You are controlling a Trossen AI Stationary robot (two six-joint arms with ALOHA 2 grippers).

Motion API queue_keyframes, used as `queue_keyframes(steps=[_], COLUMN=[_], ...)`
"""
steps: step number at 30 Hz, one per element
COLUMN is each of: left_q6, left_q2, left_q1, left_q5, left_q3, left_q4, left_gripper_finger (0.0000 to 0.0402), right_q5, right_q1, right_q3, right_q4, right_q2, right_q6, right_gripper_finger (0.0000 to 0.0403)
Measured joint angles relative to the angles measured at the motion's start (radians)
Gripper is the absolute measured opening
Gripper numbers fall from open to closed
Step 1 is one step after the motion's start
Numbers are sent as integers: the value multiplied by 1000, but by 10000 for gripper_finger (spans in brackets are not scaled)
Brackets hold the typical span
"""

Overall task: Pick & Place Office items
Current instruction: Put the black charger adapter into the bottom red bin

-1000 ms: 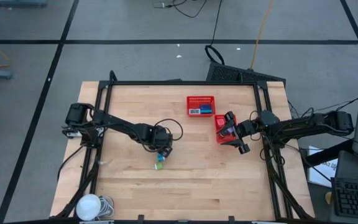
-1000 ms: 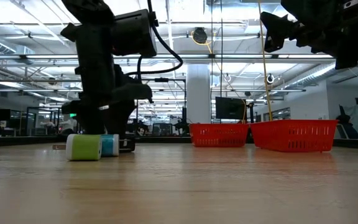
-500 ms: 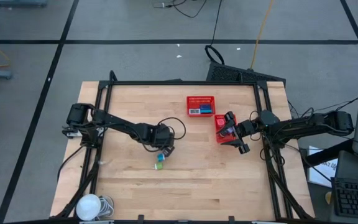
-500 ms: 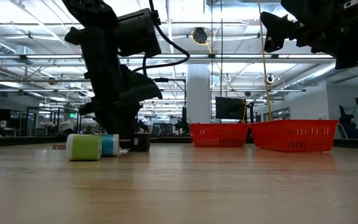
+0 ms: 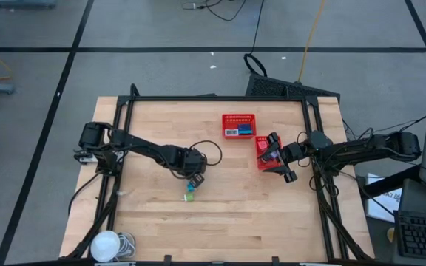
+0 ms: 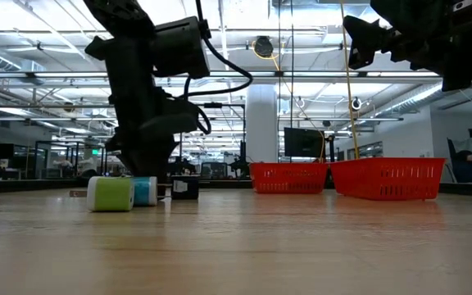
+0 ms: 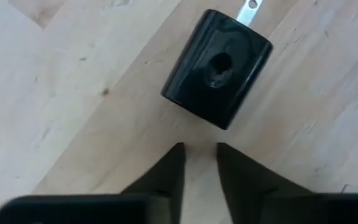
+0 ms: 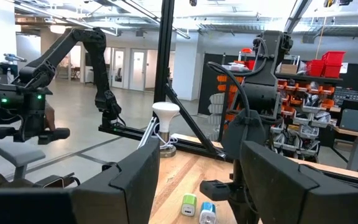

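Note:
A small black block with a metal prong [image 7: 217,78] lies flat on the wood just ahead of my left gripper [image 7: 199,155]. The gripper points down at the table, fingers almost together and touching nothing. In the low view the block [image 6: 184,188] sits beside a blue piece [image 6: 146,191] and a green piece [image 6: 111,194], both resting on the table. From above, the green piece [image 5: 188,196] and blue piece [image 5: 191,187] lie just near of my left gripper [image 5: 196,177]. My right gripper [image 5: 279,159] hangs open over a red basket [image 5: 267,153].
A second red basket [image 5: 239,125] holding small items stands toward the far edge, left of the first. A white lamp-like object [image 5: 106,244] sits at the near left corner. Bare wood stretches between the small pieces and the baskets.
My left gripper has shifted slightly toward the table's right edge. In the low view the black block, hidden behind the arm a second ago, now shows on the table beside the blue piece. The green and blue pieces have stayed put.

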Motion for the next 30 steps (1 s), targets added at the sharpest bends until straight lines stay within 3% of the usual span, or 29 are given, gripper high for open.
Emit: queue_keyframes(steps=[6, 11, 21, 30], left_q6=[135, 212, 512, 751], left_q2=[0, -5, -5, -5], left_q1=[8, 6, 6, 7], left_q5=[-6, 17, -88, -111], left_q3=[0, -1, -1, -1], left_q4=[24, 84, 256, 333], left_gripper_finger=[194, 238, 246, 246], right_q5=[0, 0, 0, 0], right_q1=[0, 0, 0, 0], right_q3=[0, 0, 0, 0], right_q4=[-3, -8, -8, -15], right_q2=[0, 0, 0, 0], right_q6=[-5, -6, -13, -21], right_gripper_finger=[212, 212, 212, 212])
